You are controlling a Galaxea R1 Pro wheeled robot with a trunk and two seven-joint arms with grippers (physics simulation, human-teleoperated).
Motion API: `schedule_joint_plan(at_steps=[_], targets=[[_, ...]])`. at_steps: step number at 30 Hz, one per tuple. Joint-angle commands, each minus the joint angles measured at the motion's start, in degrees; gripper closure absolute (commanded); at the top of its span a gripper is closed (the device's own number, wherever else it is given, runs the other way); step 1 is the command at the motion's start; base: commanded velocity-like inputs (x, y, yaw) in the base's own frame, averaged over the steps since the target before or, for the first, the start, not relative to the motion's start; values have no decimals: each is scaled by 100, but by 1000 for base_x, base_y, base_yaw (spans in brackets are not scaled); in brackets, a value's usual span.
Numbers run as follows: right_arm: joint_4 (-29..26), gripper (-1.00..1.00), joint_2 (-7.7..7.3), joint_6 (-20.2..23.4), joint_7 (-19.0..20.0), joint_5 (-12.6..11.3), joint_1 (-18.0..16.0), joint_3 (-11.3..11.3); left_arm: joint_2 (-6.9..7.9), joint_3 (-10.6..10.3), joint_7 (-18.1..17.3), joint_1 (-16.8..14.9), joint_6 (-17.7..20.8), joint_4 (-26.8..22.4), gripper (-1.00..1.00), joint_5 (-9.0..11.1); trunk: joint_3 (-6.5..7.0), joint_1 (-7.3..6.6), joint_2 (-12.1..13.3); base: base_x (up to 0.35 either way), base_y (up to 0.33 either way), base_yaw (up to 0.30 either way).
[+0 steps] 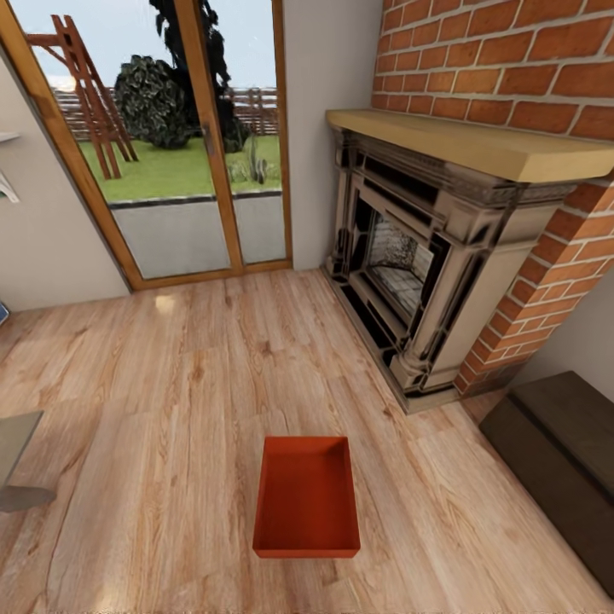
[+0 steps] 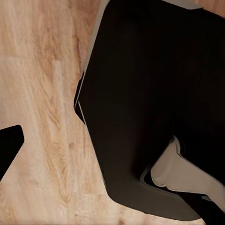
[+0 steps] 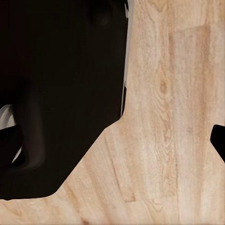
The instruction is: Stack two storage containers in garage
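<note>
both pincers hang down low by the robot's black body, over the wood floor, and i cannot tell if they are open or closed, because each hand camera catches just a small dark tip at its edge, one for the left pincer [image 2: 8, 146] and one for the right pincer [image 3: 219, 140]. they hold nothing that i can see, and i think they are tucked in like that so they stay out of the way while the robot rolls up. biggest thing in the room is the wood floor [image 1: 170, 384], light planks all over, so this is the living room and not the garage. next is the brick fireplace [image 1: 443, 256] on the right with its pale shelf on top, then the glass doors [image 1: 188, 145] at the back, with grass and a tree outside. a dark low bench [image 1: 563, 460] sits by the wall near the fireplace. smallest is the red bin [image 1: 307, 499], one of the two storage containers. it sits flat on the planks right in front of the robot, open side up, with nothing inside and nothing touching it. it is out in the middle with room all around, which should make it easy to reach from both sides. i see just this one bin from here. it has not been picked up yet, so the job looks like it is at the start.
</note>
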Motion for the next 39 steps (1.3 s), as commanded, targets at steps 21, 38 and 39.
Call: schedule_joint_plan(at_steps=[21, 38, 39], targets=[[11, -100, -2, -26, 4, 22, -5, -4, 0, -54, 15, -3, 20, -2, -100, 30, -201, 2, -10, 0, 0, 0], [11, -100, -2, -25, 4, 22, -5, -4, 0, -54, 15, 0, 20, -2, -100, 35, -356, 2, -10, 0, 0, 0], [11, -100, -2, -25, 4, 22, -5, -4, 0, -54, 15, -1, 20, -2, -100, 34, -365, 2, -10, 0, 0, 0]])
